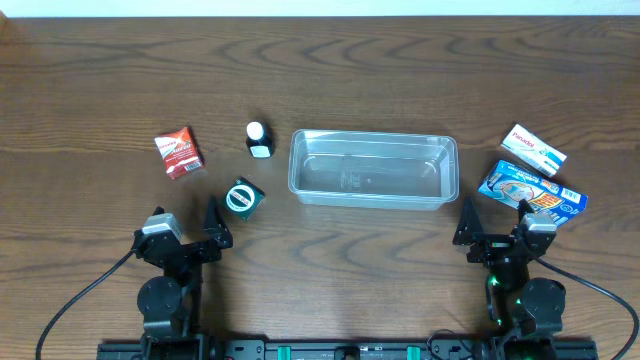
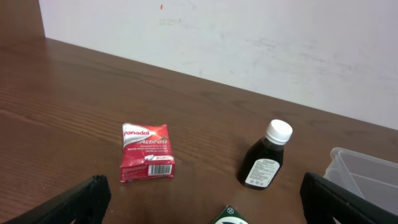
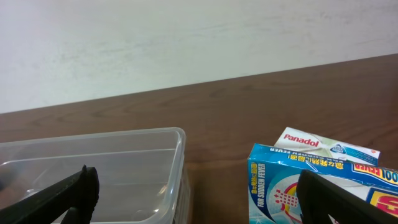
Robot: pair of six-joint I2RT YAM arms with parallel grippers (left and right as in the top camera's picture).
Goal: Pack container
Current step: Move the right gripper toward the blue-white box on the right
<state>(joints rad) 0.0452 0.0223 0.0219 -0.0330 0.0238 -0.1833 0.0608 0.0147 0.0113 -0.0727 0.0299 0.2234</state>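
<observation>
The clear plastic container [image 1: 372, 134] lies empty at mid-table. Left of it are a red Panadol box [image 1: 178, 152], a dark bottle with a white cap [image 1: 259, 139] and a small green box [image 1: 243, 197]. To its right lie a white Panadol box [image 1: 533, 149] and a blue fever-patch box [image 1: 531, 190]. My left gripper [image 1: 188, 228] is open near the front edge, just left of the green box [image 2: 231, 216]. My right gripper [image 1: 497, 228] is open between the container's right end [image 3: 112, 136] and the blue box [image 3: 280, 180]. Neither holds anything.
A white wall borders the far edge of the brown wooden table [image 1: 90, 80]. In the left wrist view the red box [image 2: 147, 152] and the bottle [image 2: 267, 155] stand ahead, with the container's corner [image 2: 367, 171] at the right. Cables trail from both wrists.
</observation>
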